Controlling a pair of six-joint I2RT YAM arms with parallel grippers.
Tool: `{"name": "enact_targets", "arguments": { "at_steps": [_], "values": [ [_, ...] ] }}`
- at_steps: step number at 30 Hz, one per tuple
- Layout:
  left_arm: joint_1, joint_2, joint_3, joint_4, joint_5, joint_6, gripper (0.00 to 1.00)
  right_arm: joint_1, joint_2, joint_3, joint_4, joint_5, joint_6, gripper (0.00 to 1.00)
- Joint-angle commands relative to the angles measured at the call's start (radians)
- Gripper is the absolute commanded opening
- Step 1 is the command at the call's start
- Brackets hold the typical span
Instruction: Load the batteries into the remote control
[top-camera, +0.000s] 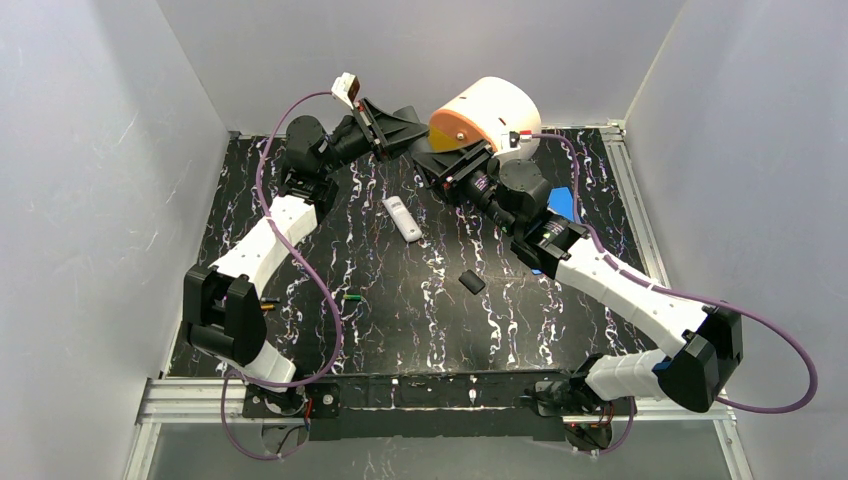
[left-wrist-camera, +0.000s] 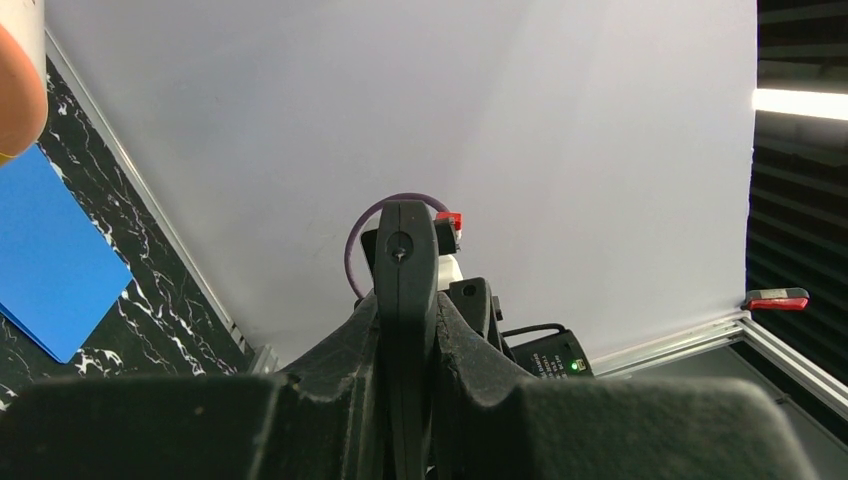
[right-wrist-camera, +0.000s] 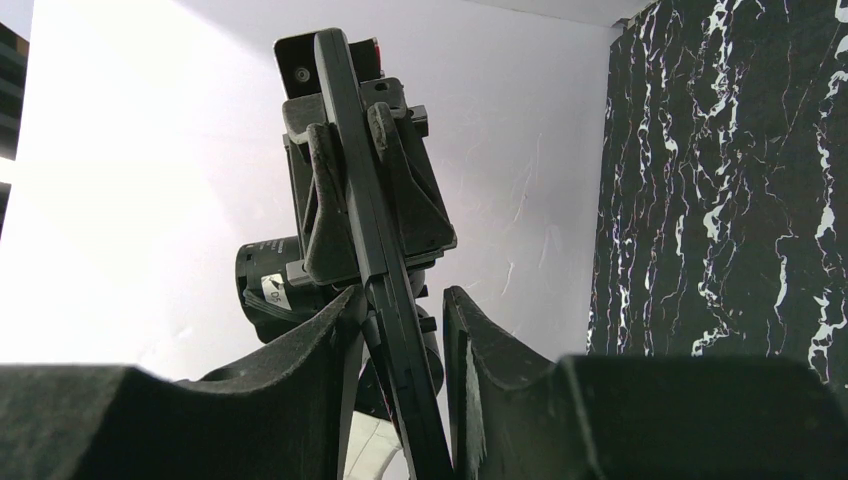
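Left wrist: the left gripper is clamped on a black remote, which is seen edge-on and raised in the air. Right wrist: the right gripper straddles the remote's other end, with one finger against it and a gap at the other, so it is not clamped. Top: both grippers meet above the far end of the table. A green battery lies on the table well apart from them, and a yellowish battery lies nearer the left edge. A black piece, likely the cover, and a white remote also lie there. No battery looks loaded, so picking and inserting seem left.
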Motion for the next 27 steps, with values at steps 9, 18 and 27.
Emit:
{"name": "enact_targets", "arguments": {
  "at_steps": [9,18,27],
  "values": [
    [0.002,-0.042,0.01,0.031,0.0,0.015,0.0,-0.008,-0.003,0.005,0.062,-0.008,0.007,0.4],
    [0.003,-0.038,0.011,0.036,0.002,0.02,0.0,-0.021,-0.002,0.009,0.067,-0.015,-0.003,0.5],
    [0.002,-0.039,0.001,0.04,0.008,0.054,0.0,-0.044,-0.041,-0.037,0.091,-0.032,-0.073,0.81]
  ]
}}
